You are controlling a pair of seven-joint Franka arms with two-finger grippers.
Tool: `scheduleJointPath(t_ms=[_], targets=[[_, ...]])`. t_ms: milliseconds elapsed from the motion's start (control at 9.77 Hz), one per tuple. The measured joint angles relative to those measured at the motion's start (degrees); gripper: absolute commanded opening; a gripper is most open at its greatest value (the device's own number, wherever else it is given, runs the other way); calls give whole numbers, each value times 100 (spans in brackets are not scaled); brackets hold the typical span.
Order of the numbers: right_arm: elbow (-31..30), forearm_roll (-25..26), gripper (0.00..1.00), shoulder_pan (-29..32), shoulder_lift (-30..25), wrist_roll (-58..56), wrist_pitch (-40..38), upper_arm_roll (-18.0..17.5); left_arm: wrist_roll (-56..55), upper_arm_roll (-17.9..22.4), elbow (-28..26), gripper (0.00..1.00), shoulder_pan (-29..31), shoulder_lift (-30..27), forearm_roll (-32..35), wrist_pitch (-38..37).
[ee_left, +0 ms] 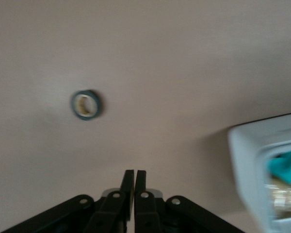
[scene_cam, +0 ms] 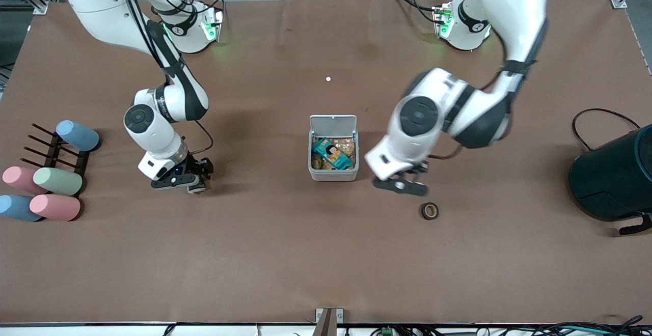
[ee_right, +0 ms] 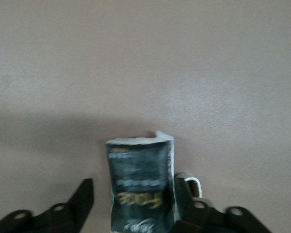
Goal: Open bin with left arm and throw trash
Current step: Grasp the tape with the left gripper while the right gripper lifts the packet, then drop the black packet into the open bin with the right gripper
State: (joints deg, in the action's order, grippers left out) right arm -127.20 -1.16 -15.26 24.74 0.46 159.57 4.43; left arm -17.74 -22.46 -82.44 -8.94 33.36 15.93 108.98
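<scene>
The bin (scene_cam: 333, 173) stands mid-table with its lid (scene_cam: 333, 123) raised; a teal packet and other wrappers lie inside. It also shows in the left wrist view (ee_left: 250, 160). My left gripper (scene_cam: 401, 185) is shut and empty, its fingertips (ee_left: 129, 175) pressed together, high over the cloth between the bin and the black tape roll (scene_cam: 429, 211). The roll lies flat and shows in the left wrist view (ee_left: 86, 104). My right gripper (scene_cam: 189, 180) is down at the table toward the right arm's end, open around the black snack packet (ee_right: 140, 182). One finger (ee_right: 182, 194) touches the packet; the other stands apart.
A big dark teal cylinder (scene_cam: 614, 175) with a cable sits at the left arm's end. Pastel cylinders (scene_cam: 56, 180) and a dark rack (scene_cam: 56, 150) lie at the right arm's end. A small white dot (scene_cam: 328, 79) lies farther from the camera than the bin.
</scene>
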Motion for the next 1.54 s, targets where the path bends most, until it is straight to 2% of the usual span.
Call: scheduleJointPath(t_ms=[102,307,512,819,921,1126,1331,1535], targets=[[8,0,0,-22,-2,132,-89,2,494,7,-88,98,373,134,-9,223],[69,0,0,-23,-30,270,-265,19,1097,19,-317,100,840,570,21,1113],[315,0,0,-44,-95,565,-920,13,1214,36,-602,100,978,907,154,1942],[1520,-67,0,-256,-455,1665,-3003,-72,1214,38,-706,100,1041,1159,167,2416],[1970,-275,0,-403,-534,2110,-3396,-167,1211,40,-774,100,1055,1215,167,2580],[2606,-709,0,-945,-547,3143,-3491,-277,1207,47,-874,97,1148,1340,167,2819],[3185,-741,0,-1596,-357,4302,-3492,-302,1206,48,-895,39,1228,1441,167,2918],[3425,-818,0,-1825,-116,4660,-3463,-304,1196,58,-890,5,1244,1428,193,2930]])
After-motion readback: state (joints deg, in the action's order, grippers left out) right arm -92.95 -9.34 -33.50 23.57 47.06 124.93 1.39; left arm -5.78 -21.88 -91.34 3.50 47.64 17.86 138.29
